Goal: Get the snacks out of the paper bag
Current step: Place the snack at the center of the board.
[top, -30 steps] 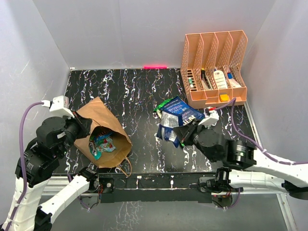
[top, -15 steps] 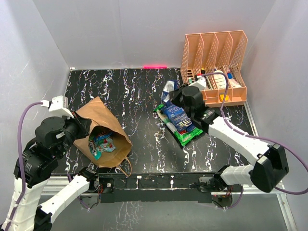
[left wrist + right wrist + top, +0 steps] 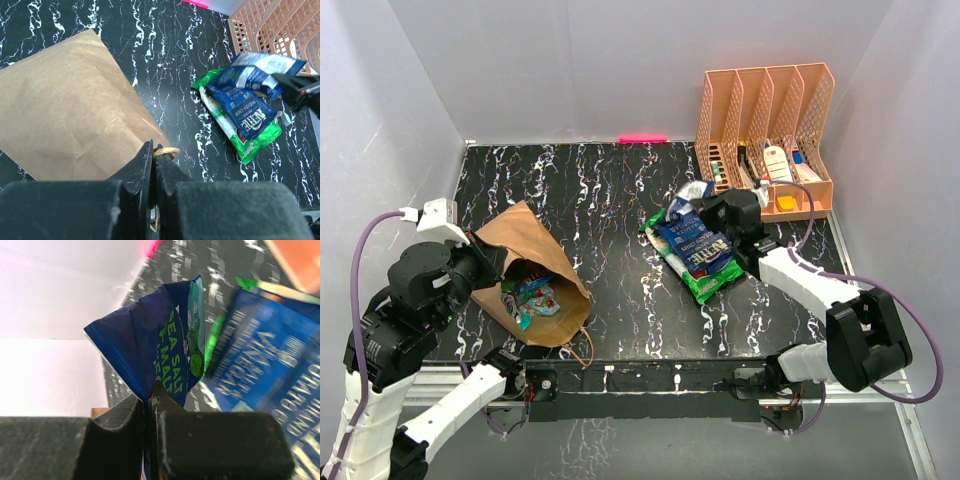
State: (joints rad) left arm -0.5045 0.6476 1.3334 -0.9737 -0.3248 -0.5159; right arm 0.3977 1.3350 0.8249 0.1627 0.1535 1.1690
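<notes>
The brown paper bag (image 3: 532, 262) lies on its side at the left, mouth toward the near edge. A teal-green packet (image 3: 533, 292) and a small red packet (image 3: 549, 300) show inside it. My left gripper (image 3: 488, 262) is shut on the bag's twisted handle (image 3: 167, 149) at the rim. A large green packet (image 3: 712, 283) lies mid-table with a dark blue packet (image 3: 694, 245) on top. My right gripper (image 3: 708, 208) is shut on a blue sea-salt packet (image 3: 155, 340) and holds it just above the far end of that pile.
An orange slotted file rack (image 3: 765, 140) with small bottles and tubes stands at the back right, close behind my right gripper. A pink strip (image 3: 642, 139) lies at the back wall. White walls enclose the black marbled table (image 3: 610, 190).
My right arm swung from the near side of the pile down and back, carrying the blue sea-salt packet, then shifted a little right. The left arm and bag have not moved.
</notes>
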